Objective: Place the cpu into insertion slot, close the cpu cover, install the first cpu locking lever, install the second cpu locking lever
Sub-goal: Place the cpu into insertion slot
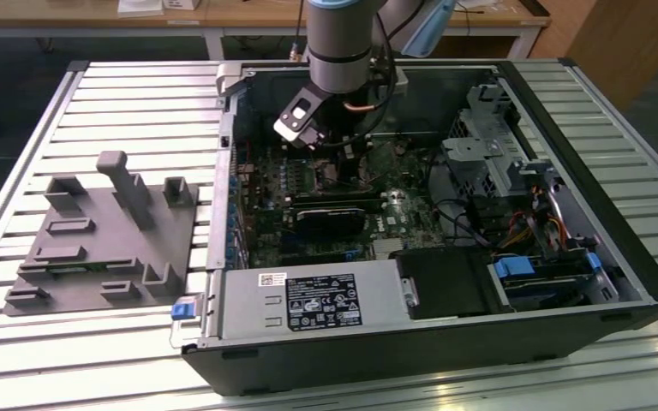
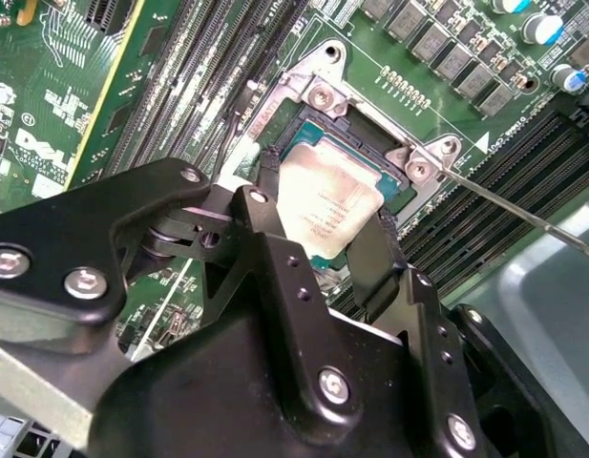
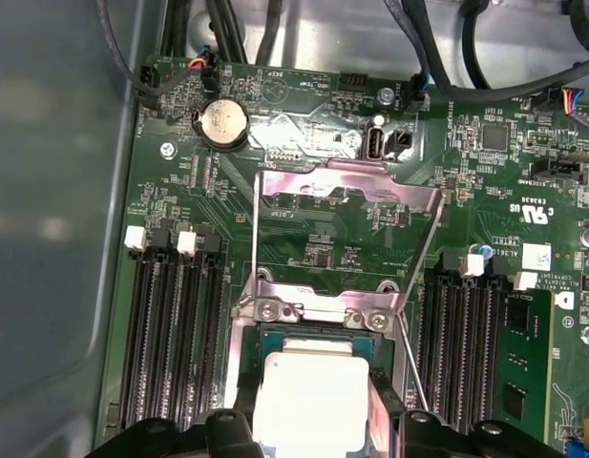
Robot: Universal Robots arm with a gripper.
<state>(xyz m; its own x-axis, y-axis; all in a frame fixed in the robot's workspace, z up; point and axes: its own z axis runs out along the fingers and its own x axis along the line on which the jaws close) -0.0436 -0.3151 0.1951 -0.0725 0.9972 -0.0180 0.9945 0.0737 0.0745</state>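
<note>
The cpu (image 2: 327, 205) is a small square chip with a silvery top, lying in or just above the insertion slot (image 2: 308, 119), a black socket with a metal rim. My gripper (image 2: 323, 218) straddles it, one black finger (image 2: 265, 191) against each of two opposite edges, shut on the chip. In the first wrist view the cpu (image 3: 308, 391) sits between the fingertips of the gripper (image 3: 311, 425). The cpu cover (image 3: 370, 181), a thin metal frame with a cut-out centre, stands swung open behind the slot. A thin wire locking lever (image 3: 413, 367) sticks out unlatched beside the socket. In the exterior view the gripper (image 1: 326, 163) is low inside the computer case.
Long black memory slots (image 3: 170, 324) flank the socket on both sides. A black fan card (image 1: 329, 218), a power supply (image 1: 306, 304) and a drive cage (image 1: 483, 154) crowd the open case. A grey fixture (image 1: 106, 240) lies on the slatted table at the exterior view's left.
</note>
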